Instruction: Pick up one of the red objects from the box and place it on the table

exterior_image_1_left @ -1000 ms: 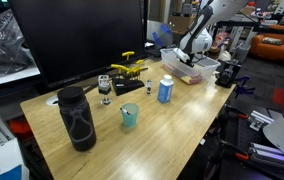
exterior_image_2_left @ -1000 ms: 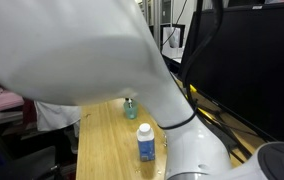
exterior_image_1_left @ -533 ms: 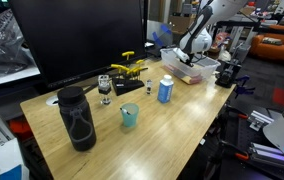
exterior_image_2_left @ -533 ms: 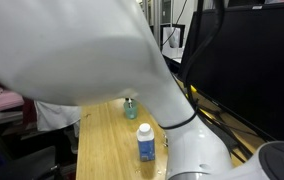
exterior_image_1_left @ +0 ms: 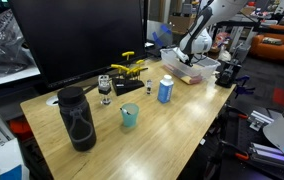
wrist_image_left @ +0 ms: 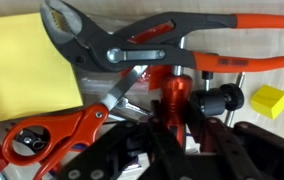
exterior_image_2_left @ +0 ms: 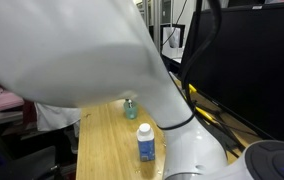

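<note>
The red object (wrist_image_left: 172,92) lies in the box (exterior_image_1_left: 204,70), a red-handled screwdriver lying flat. The hand (wrist_image_left: 172,130) is right down over it. In the wrist view its dark fingers (wrist_image_left: 132,150) rise on either side of the red piece, but I can't tell from here whether they are pinching it or just straddling it.

Crowded around the piece are a pair of pliers (wrist_image_left: 132,50) with grey jaws and orange-red handles on the far side, and scissors (wrist_image_left: 52,140) with red grips to the left. Behind those lies a yellow pad (wrist_image_left: 22,65). A black knob (wrist_image_left: 222,98) sits just to the right of the red piece, and further right is a small yellow block (wrist_image_left: 269,100).

In an exterior view the white arm (exterior_image_1_left: 199,28) bends down into the box, which sits at the far right corner of the light wooden surface (exterior_image_1_left: 172,125). Nearer the middle stands a blue-and-white bottle (exterior_image_1_left: 166,90), well apart from the box. A teal cup (exterior_image_1_left: 129,116) stands closer in, and a tall black bottle (exterior_image_1_left: 77,118) nearest on the left. A glass (exterior_image_1_left: 105,88) stands in front of a big dark monitor (exterior_image_1_left: 77,40).

In the exterior view blocked largely by the arm's white body, the blue-and-white bottle, the cup (exterior_image_2_left: 130,107), a strip of surface (exterior_image_2_left: 102,145) and the big dark monitor show.
</note>
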Controlling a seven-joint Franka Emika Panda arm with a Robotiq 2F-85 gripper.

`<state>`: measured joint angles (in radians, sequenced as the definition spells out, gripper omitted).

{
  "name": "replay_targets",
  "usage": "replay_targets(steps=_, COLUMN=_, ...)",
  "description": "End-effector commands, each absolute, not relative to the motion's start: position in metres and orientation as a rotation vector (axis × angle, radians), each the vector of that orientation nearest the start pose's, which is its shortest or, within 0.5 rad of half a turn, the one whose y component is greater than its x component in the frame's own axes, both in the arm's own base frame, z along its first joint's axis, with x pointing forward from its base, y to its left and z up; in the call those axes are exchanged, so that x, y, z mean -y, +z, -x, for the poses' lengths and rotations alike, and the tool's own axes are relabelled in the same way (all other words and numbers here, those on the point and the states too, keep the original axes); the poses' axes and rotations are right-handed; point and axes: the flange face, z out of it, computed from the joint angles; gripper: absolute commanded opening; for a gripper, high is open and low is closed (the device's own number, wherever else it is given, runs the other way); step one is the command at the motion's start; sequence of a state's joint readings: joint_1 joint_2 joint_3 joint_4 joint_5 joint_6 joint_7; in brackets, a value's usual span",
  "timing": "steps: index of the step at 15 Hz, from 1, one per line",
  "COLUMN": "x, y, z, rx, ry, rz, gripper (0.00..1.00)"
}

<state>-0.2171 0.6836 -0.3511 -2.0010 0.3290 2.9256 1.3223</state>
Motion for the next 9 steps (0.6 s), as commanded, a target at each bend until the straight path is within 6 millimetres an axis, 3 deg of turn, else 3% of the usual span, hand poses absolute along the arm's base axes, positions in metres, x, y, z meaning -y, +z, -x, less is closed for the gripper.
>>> replay_targets(steps=1, x=0.346, y=0.174, z=-0.509, rx=-2.642, ry=-0.551, rz=1.483, gripper=0.07)
replay_targets(steps=9, x=0.344, y=0.190, z=-0.487, rx=-2.651, ry=-0.602, rz=1.425, gripper=0.07)
